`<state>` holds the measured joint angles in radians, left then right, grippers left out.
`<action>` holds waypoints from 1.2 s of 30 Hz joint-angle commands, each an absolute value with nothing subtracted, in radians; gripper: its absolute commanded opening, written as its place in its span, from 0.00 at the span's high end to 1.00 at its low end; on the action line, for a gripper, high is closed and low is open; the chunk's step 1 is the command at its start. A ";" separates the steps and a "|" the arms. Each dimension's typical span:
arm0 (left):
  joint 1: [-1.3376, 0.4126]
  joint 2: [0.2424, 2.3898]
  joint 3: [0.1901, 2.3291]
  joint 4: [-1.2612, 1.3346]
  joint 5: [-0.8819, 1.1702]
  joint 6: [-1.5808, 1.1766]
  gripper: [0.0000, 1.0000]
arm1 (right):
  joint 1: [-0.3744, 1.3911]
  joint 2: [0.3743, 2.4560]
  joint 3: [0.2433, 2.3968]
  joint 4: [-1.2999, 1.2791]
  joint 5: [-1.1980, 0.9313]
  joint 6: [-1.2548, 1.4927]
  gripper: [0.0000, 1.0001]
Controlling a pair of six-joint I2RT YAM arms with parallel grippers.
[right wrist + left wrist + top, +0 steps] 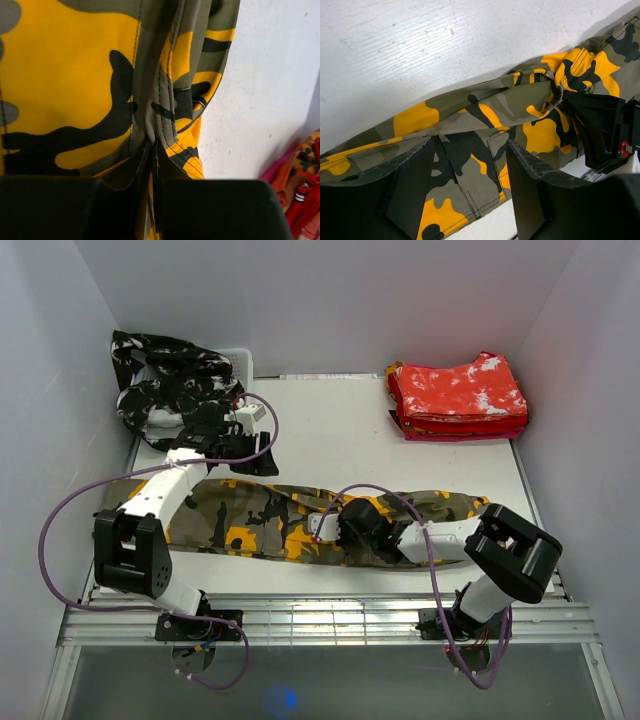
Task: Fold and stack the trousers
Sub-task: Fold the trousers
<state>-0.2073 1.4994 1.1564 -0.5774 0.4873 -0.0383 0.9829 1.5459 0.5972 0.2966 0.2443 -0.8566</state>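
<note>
Behind olive trousers (250, 515), red stack (458, 398), black pile (175, 380)

The olive trousers (250, 515) with orange-yellow and black patches lie stretched left to right along the near desk (330, 440), a ridge of cloth at their middle pinched in my right end effector (154, 186), the black-and-white trousers (175, 380) heaped far left, the red-and-white trousers (460, 395) folded far right.
</note>
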 commanded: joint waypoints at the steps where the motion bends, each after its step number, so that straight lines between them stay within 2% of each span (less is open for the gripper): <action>1: -0.238 1.525 1.210 -0.597 0.540 -0.014 0.31 | 1.043 1.583 0.545 0.484 0.382 -0.904 0.92; 10: -0.389 1.603 1.190 -0.517 0.589 -0.084 0.35 | 1.123 1.706 0.477 0.696 0.509 -0.959 0.92; 17: -0.491 1.706 1.199 -0.390 0.658 -0.222 0.37 | 1.163 1.721 0.391 0.821 0.545 -0.989 0.92; 21: -0.515 1.813 1.221 -0.362 0.670 -0.291 0.37 | 1.178 1.739 0.365 0.853 0.560 -0.986 0.86; 25: -0.517 1.890 1.233 -0.337 0.704 -0.347 0.41 | 1.190 1.743 0.362 0.880 0.592 -0.991 0.71; 26: -0.517 1.902 1.235 -0.330 0.709 -0.359 0.41 | 1.193 1.738 0.364 0.881 0.597 -0.991 0.71; 28: -0.517 1.936 1.239 -0.330 0.700 -0.359 0.42 | 1.192 1.701 0.380 0.855 0.601 -0.977 0.72; 31: -0.515 1.954 1.217 -0.334 0.675 -0.368 0.44 | 1.192 1.614 0.414 0.724 0.575 -0.922 0.78; 36: -0.515 1.939 1.169 -0.318 0.673 -0.383 0.45 | 1.181 1.474 0.474 0.482 0.516 -0.799 0.81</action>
